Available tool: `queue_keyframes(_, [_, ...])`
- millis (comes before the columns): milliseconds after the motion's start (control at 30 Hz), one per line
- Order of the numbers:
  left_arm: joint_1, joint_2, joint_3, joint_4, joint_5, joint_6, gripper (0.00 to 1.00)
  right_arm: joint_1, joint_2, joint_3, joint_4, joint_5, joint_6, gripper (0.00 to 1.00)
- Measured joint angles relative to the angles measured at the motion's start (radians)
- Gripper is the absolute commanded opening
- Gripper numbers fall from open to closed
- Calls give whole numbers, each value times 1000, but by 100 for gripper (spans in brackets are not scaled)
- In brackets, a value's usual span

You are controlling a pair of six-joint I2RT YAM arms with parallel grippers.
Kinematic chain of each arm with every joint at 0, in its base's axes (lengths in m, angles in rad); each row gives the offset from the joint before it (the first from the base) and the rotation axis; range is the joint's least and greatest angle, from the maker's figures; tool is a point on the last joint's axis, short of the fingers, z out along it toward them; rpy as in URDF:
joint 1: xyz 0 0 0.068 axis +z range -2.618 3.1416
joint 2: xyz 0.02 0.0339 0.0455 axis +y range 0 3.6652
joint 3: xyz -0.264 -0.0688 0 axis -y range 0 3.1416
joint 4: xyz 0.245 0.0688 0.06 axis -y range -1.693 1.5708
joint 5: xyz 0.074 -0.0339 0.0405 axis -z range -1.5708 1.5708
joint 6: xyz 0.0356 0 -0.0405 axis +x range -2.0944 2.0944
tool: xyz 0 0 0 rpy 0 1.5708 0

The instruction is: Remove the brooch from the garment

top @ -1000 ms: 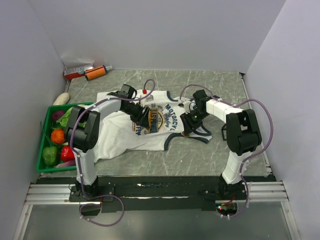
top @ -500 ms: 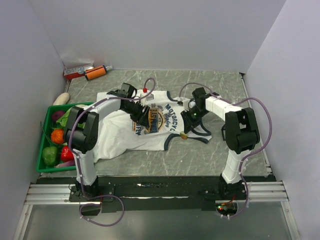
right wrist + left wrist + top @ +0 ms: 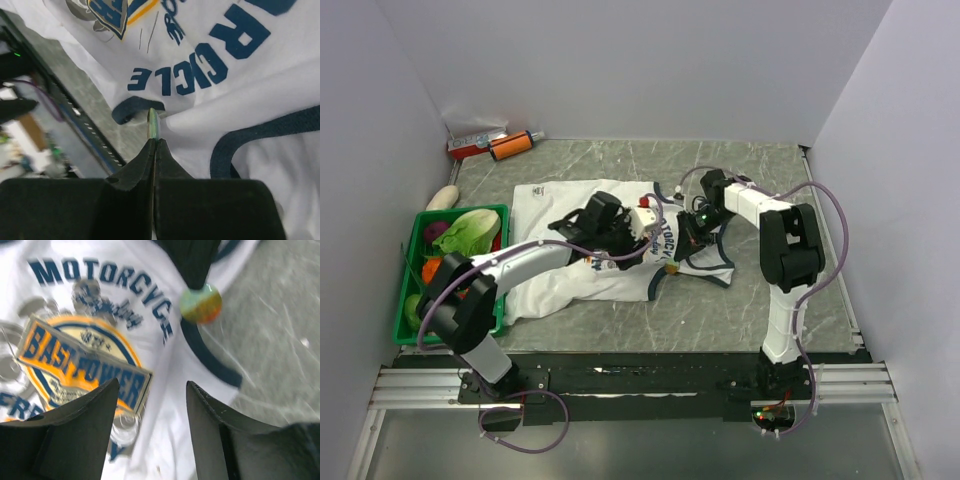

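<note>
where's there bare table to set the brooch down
Bare table runs along the back, between the jersey and the rear wall, right of the orange tools. A second strip lies between the jersey's lower edge and the black rail. A lane sits right of the right arm. Crowded: the green basket on the left, and mid-jersey where both arms meet.

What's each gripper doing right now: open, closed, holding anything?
Left gripper: jaws open, holding nothing.
Right gripper: jaws closed on the brooch.
</note>
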Motion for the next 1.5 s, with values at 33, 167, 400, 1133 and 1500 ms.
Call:
queue_keyframes(33, [-22,13,7,22,-26,-1,61,-6,16,0,-1,-14,28,0])
queue_keyframes(167, [-94,101,64,92,-96,-2,58,-46,66,-5,-8,-34,157,0])
queue_keyframes(400, [-181,218,88,152,-86,-25,53,-119,74,-55,-2,-50,370,0])
queue_keyframes(1133, [-209,322,162,183,-61,-68,45,-129,98,-127,89,-206,520,0])
queue_keyframes(1500, [-209,347,188,164,-104,-41,20,-130,93,-145,138,-222,530,15])
